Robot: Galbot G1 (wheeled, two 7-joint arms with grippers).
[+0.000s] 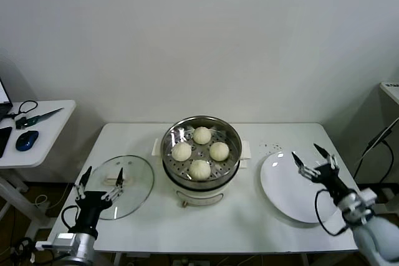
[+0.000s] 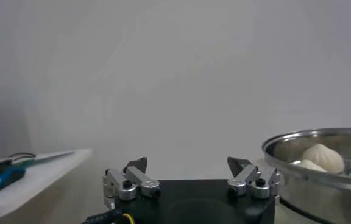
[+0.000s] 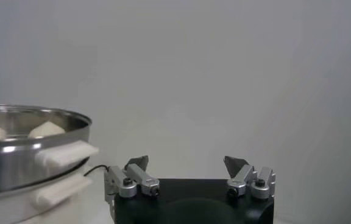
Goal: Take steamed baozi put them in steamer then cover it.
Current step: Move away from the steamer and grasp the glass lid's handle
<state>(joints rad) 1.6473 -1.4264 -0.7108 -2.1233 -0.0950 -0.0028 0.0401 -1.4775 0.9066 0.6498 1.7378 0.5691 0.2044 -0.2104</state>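
Note:
Four cream-white baozi [image 1: 201, 151] sit on the perforated tray inside the round steel steamer [image 1: 230, 135] at the table's middle. The glass cover [image 1: 138, 182] with its white handle [image 1: 120, 175] lies flat on the table to the steamer's left. My left gripper [image 1: 101, 177] is open and empty over the cover's near-left edge. My right gripper [image 1: 313, 157] is open and empty above the white plate [image 1: 287, 191] at the right. The left wrist view shows the steamer rim [image 2: 297, 141] with a baozi [image 2: 323, 157]; the right wrist view shows the steamer [image 3: 35, 143] too.
A side table [image 1: 43, 135] at the left carries a blue mouse [image 1: 27, 140] and scissors [image 1: 37, 116]. Another white surface [image 1: 391, 90] stands at the far right. Cables hang by the right arm.

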